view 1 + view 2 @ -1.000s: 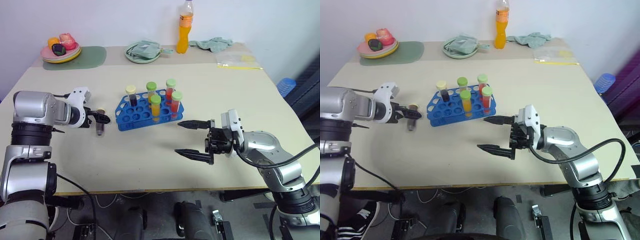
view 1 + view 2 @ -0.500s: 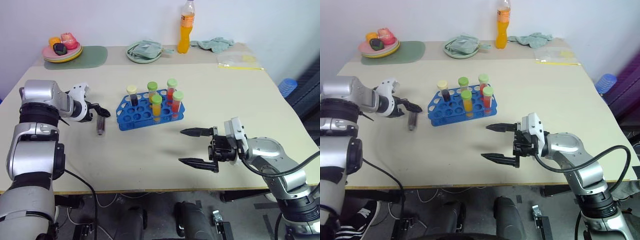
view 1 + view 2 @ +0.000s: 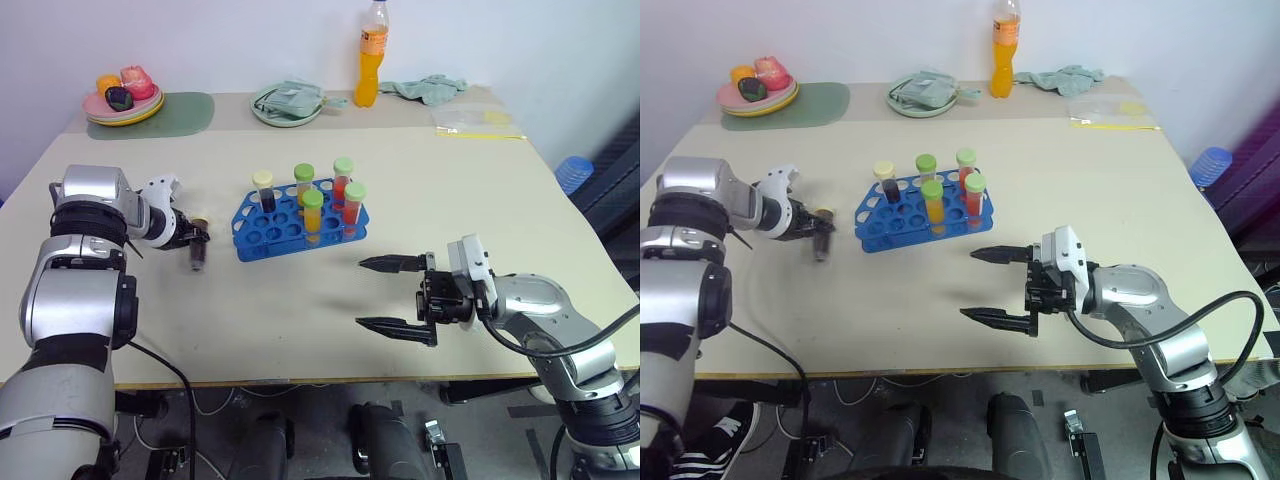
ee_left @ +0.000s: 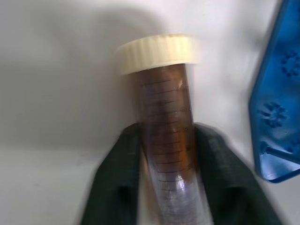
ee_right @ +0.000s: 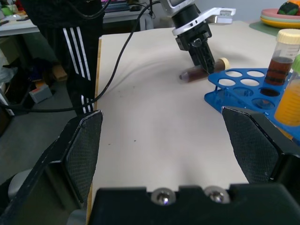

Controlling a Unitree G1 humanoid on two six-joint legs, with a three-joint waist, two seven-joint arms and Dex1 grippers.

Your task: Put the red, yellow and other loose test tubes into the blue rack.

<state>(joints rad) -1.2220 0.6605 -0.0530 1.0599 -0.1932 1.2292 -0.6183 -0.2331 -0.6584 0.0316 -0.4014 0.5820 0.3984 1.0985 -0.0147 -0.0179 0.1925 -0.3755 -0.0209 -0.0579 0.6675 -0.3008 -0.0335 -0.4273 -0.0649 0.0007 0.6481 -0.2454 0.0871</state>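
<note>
- The left pincer (image 3: 197,237) is pinching a brown tube (image 4: 166,154) with a cream cap (image 4: 157,52); one finger (image 4: 119,183) presses each side of it, and it lies on the counter (image 3: 300,310).
- The blue rack (image 3: 300,222) sits just beside that pincer, toward the counter's middle, holding five capped tubes upright.
- The right pincer (image 3: 385,295) hangs spread wide, holding nothing, well apart from the rack.
</note>
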